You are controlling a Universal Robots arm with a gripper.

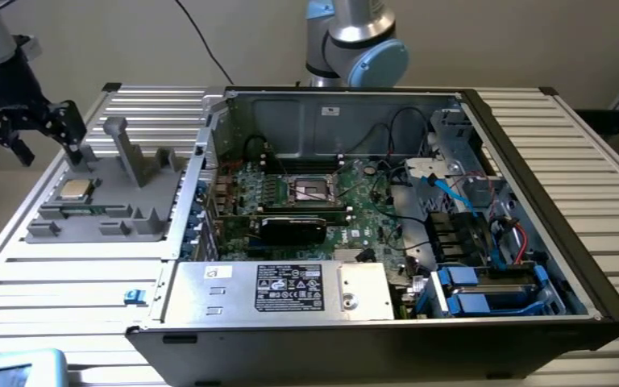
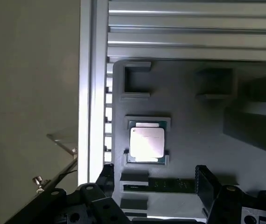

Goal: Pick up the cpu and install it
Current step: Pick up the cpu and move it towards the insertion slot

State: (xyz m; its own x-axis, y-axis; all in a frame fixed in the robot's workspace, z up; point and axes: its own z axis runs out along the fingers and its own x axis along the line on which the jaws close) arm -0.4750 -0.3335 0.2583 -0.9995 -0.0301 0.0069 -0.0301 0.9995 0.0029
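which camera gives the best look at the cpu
The wrist view: it looks straight down on the cpu, showing its silver top and green edge, seated in the grey holder. The exterior view shows the cpu small and at an angle, at the exterior view's left, near the open claw.

Cpu just ahead of claw: dull silver metal lid, faint sheen. Tray beneath: matt grey plastic. Table beyond: ribbed pale metal.
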